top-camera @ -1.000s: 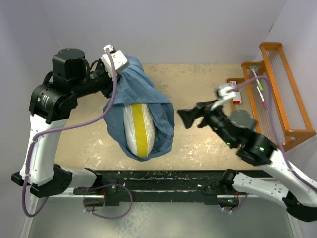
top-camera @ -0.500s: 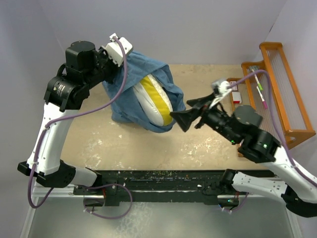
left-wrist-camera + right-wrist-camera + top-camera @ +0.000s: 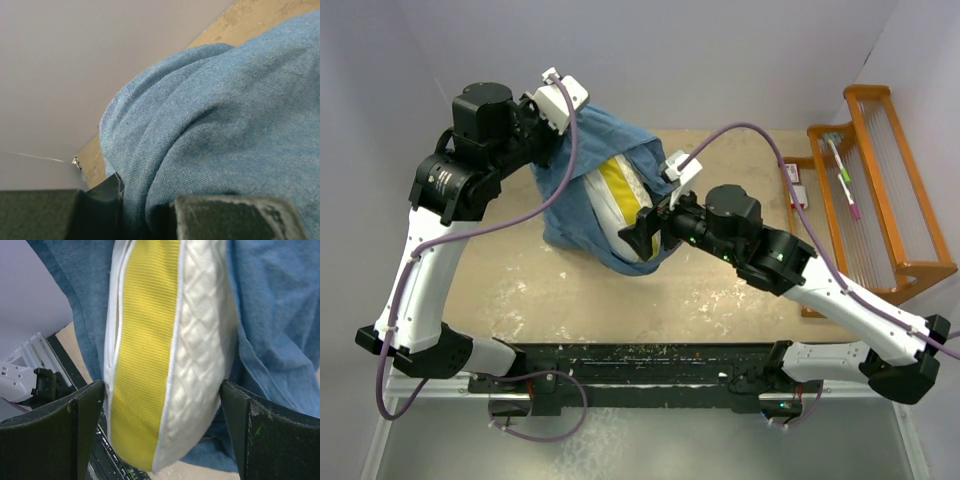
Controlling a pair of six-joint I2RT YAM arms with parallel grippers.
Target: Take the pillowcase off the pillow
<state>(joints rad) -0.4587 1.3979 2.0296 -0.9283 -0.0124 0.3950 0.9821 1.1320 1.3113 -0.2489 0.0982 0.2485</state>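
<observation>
Table (image 3: 740, 165) is tan and scuffed. The pillowcase (image 3: 570, 205) hangs over its far-left part as a blue sack, bunched at the top where my left gripper (image 3: 145, 212) pinches a fold of it and holds it up off the table. The pillow (image 3: 623, 203) sits inside with its lower end poking out of the open mouth. Its long axis slants from the held top down toward the near right, straight at my right gripper (image 3: 162, 430). The right arm is the nearer one to that bare end. Its jaws are spread wide and straddle the end, with the yellow band (image 3: 142, 340) running lengthwise between them. I can't tell if the pads touch the quilting yet, since the view is too tight. Blue cloth hangs close on both sides of the jaws, so a squeeze could catch the case along with the pillow. A wooden rack (image 3: 880, 190) stands well apart at the right edge with pens (image 3: 845, 180) on it, and a small red-white item (image 3: 797, 190) lies beside it. Nothing else is between claw and pillow.
</observation>
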